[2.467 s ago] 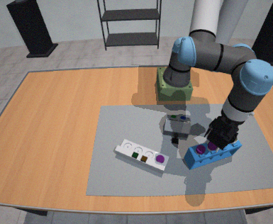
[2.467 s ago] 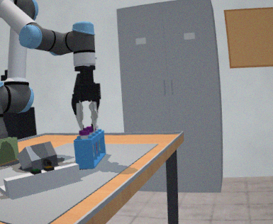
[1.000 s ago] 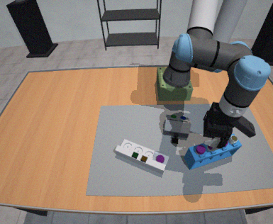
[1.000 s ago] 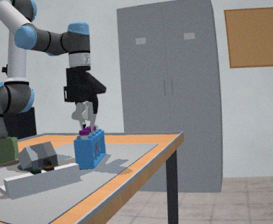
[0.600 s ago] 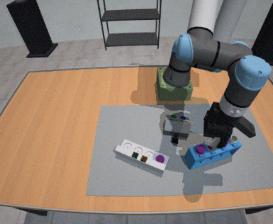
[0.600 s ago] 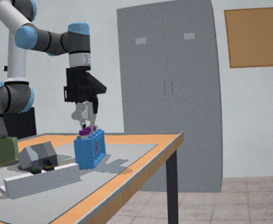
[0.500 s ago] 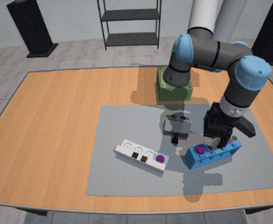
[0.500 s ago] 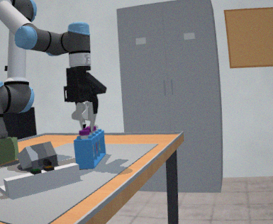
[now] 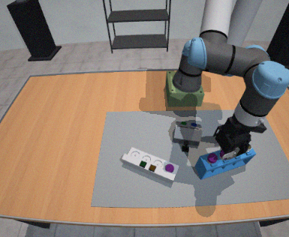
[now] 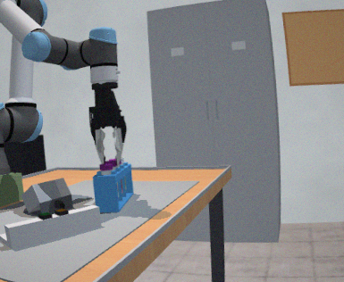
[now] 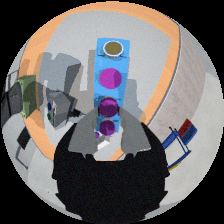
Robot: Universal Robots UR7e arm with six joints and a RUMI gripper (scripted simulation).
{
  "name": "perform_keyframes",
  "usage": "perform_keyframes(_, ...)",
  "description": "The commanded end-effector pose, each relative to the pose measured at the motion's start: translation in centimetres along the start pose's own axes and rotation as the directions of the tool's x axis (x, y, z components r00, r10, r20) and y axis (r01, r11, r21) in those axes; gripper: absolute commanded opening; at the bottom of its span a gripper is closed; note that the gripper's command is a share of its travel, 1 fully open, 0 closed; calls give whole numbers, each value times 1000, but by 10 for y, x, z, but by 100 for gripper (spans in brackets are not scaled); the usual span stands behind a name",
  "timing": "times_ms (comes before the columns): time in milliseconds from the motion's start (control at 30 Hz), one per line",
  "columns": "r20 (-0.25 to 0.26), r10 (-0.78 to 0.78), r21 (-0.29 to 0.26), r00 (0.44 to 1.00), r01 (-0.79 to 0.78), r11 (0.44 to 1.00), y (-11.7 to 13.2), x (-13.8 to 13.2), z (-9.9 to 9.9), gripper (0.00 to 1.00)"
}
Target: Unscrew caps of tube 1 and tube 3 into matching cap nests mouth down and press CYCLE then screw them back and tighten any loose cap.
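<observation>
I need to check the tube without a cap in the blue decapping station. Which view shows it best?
The wrist view: the uncapped tube shows its open mouth at the far end of the decapping station. In the top view the gripper, shut on a purple cap, hides it; the exterior view shows only the station's side.
</observation>
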State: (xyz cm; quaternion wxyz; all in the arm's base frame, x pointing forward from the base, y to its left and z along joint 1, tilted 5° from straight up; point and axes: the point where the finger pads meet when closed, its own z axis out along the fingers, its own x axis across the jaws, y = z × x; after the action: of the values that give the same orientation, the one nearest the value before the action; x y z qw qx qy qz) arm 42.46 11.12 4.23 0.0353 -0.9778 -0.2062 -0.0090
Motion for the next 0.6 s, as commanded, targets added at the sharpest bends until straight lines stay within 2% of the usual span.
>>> perform_keyframes(0,-7,-215,11,977,215,977,0,0,-1,0)
perform_keyframes(167,-10,-447,9,894,447,894,0,0,-1,0)
perform_keyframes(467,-10,-447,9,894,447,894,0,0,-1,0)
perform_keyframes(500,-10,-447,9,894,447,894,0,0,-1,35)
perform_keyframes(567,-10,-447,9,894,447,894,0,0,-1,35)
